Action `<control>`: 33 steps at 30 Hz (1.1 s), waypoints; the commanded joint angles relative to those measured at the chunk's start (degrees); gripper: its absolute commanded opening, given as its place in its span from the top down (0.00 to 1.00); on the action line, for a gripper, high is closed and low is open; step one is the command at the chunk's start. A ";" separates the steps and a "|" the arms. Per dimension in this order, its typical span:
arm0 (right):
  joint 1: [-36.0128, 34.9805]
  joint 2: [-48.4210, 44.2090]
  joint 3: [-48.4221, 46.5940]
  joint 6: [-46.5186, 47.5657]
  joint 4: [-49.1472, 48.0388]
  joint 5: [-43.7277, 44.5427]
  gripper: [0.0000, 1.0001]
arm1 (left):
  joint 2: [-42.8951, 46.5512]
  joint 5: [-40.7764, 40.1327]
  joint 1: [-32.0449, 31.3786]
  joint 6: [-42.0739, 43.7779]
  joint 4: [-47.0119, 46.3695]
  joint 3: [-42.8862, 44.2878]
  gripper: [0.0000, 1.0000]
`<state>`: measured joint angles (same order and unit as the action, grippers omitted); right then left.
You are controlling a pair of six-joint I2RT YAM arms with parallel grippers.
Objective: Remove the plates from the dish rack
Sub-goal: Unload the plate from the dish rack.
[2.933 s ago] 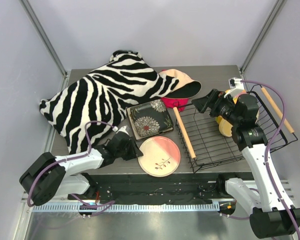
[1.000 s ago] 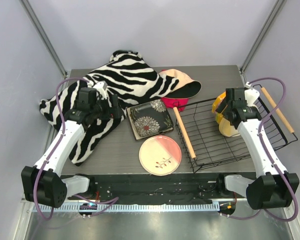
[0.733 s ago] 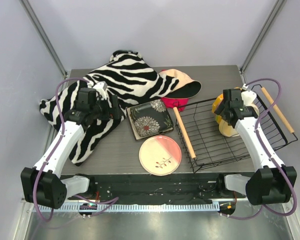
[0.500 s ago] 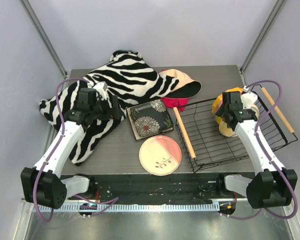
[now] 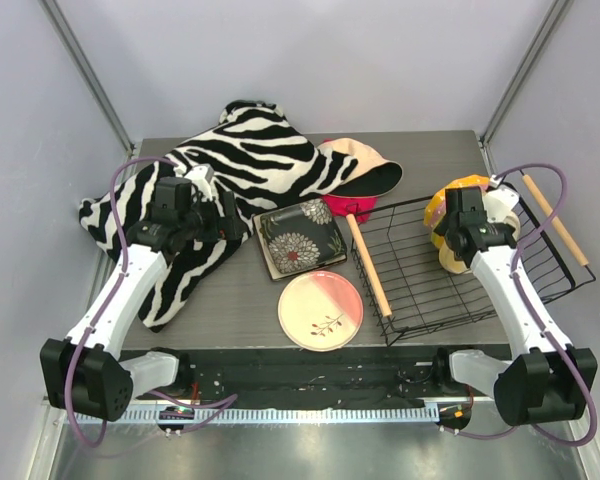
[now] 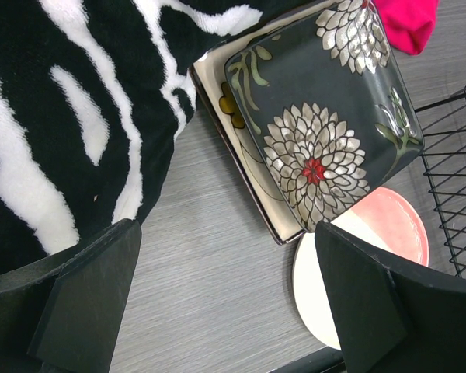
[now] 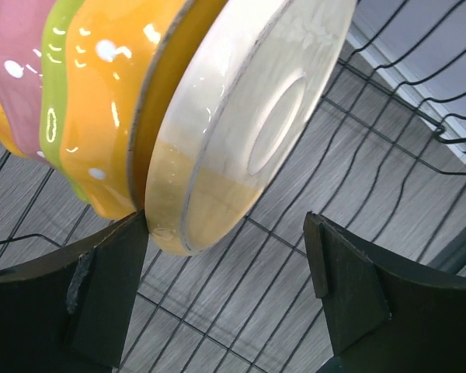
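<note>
1. Fingers [image 7: 343,289] of your right gripper [image 7: 227,260] stand apart, one on each side of the lower edge of the pale one of two plates, with nothing clamped between them.
2. Those two are the pale cream-to-yellow plate [image 7: 241,132] and, leaning against its face, the orange dotted plate [image 7: 101,101]. Both stand on edge inside the dish rack [image 5: 415,275], towards its far right corner.
3. Your left gripper [image 6: 227,299] is also spread wide and holds nothing. It hangs over the table by the edge of the zebra cloth [image 5: 200,180], with the unloaded plates below it.
4. Three plates are already out:
   - the dark square plate [image 6: 318,148] with the big flower;
   - the cream square plate [image 6: 231,128], directly beneath it with only its rim showing;
   - the round pink-cream plate [image 5: 320,311], flat on the table just in front of them.
5. You are a little past halfway, I judge: three out and two left, as far as the views show.
6. What remains for you is to close on one standing plate, likely the pale one nearest the fingers, and carry it out.
</note>
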<state>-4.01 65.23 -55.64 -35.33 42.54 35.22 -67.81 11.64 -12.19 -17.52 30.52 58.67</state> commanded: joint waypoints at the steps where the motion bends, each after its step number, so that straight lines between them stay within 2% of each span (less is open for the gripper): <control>1: 0.85 -4.49 0.18 -2.02 3.94 7.93 0.13 | 1.37 1.28 0.41 0.56 -0.64 -0.23 0.00; 9: 0.76 -7.57 2.90 -3.08 5.88 9.60 0.13 | 1.45 2.77 0.32 0.12 -0.90 -0.49 0.00; 15: 2.43 -6.17 6.24 -2.72 0.27 9.17 0.17 | 1.72 2.95 0.23 0.12 -0.99 -0.58 0.00; 26: 2.96 -4.85 4.75 -3.16 -3.70 9.95 0.30 | 1.81 2.42 0.23 0.29 -0.90 -0.67 0.00; 31: 2.96 -7.84 6.06 -3.52 -6.15 12.24 0.38 | 1.72 2.60 0.23 0.20 -0.90 -0.58 0.00; 33: 2.96 -7.93 6.42 -3.43 -6.94 12.76 0.44 | 1.63 2.69 0.32 0.20 -0.82 -0.67 0.00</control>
<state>-0.99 59.31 -48.69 -37.30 41.36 44.18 -67.46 13.34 -12.21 -17.56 30.52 58.13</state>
